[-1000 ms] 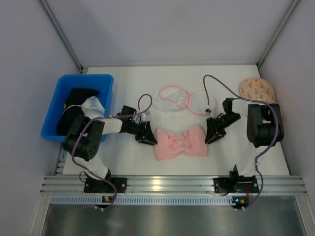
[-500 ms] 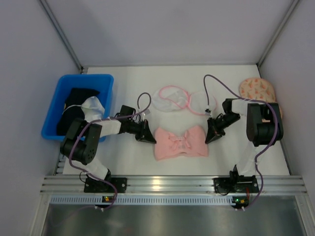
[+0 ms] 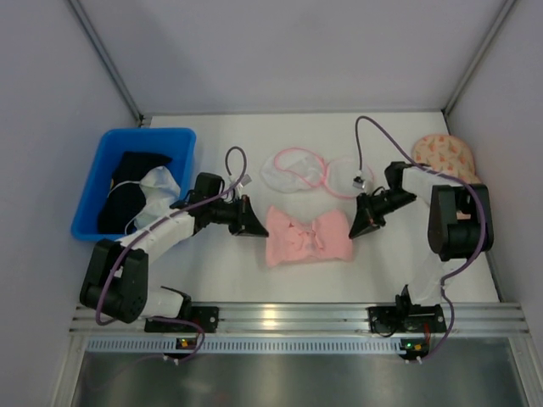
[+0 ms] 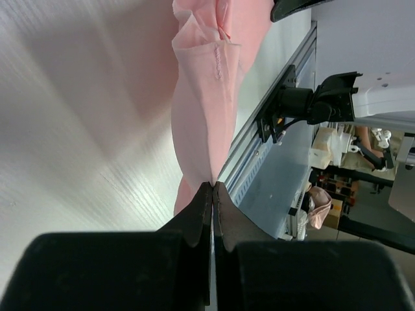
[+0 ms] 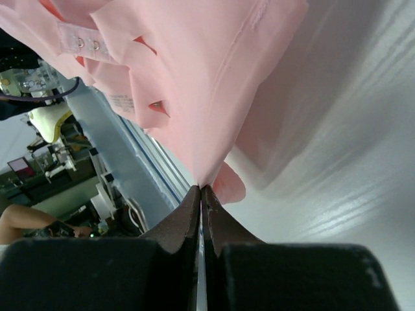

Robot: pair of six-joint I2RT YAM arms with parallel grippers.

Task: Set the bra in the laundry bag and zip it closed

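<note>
The light-pink bra (image 3: pixel 307 237) is stretched between both grippers over the middle of the white table. My left gripper (image 3: pixel 257 222) is shut on its left edge; in the left wrist view (image 4: pixel 213 184) the pink fabric (image 4: pixel 201 110) runs up from the closed tips. My right gripper (image 3: pixel 355 225) is shut on its right edge; the right wrist view (image 5: pixel 200 188) shows the folded fabric (image 5: pixel 188 71) pinched at the tips. The laundry bag (image 3: pixel 293 170), white mesh with pink edging, lies open just behind the bra, with its round lid (image 3: pixel 348 177) to the right.
A blue bin (image 3: pixel 110 148) with black and white garments stands at the left. A peach orange-speckled item (image 3: pixel 441 154) lies at the back right. The aluminium rail (image 3: pixel 288 318) runs along the near edge.
Both grippers have risen, holding the bra's ends. The bra has shifted up and is drawn a little narrower.
</note>
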